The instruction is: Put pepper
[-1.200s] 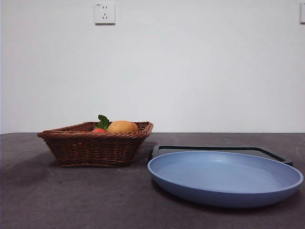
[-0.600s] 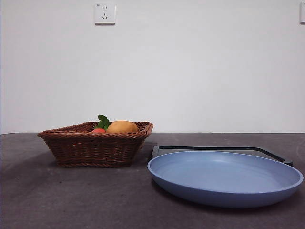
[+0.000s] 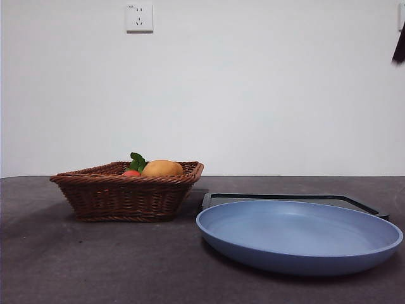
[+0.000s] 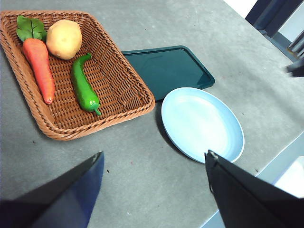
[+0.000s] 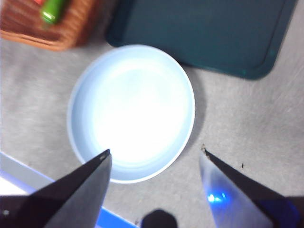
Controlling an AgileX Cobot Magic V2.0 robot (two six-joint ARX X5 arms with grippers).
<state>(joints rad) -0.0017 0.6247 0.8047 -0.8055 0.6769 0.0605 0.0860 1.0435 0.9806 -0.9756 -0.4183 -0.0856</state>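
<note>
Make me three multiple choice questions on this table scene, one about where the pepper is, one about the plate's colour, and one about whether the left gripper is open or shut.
1. Where does the pepper lie?
A. On the plate
B. In the wicker basket
C. On the dark tray

2. What colour is the plate?
A. Blue
B. Red
C. Yellow

3. How does the left gripper stand?
A. Shut on the pepper
B. Shut on the carrot
C. Open, holding nothing

Answers:
1. B, the left wrist view shows it in the basket between the carrot and the basket's wall, below the potato.
2. A, pale blue in the front view and both wrist views.
3. C, its jaws stand wide apart above the bare table, away from the basket.
</note>
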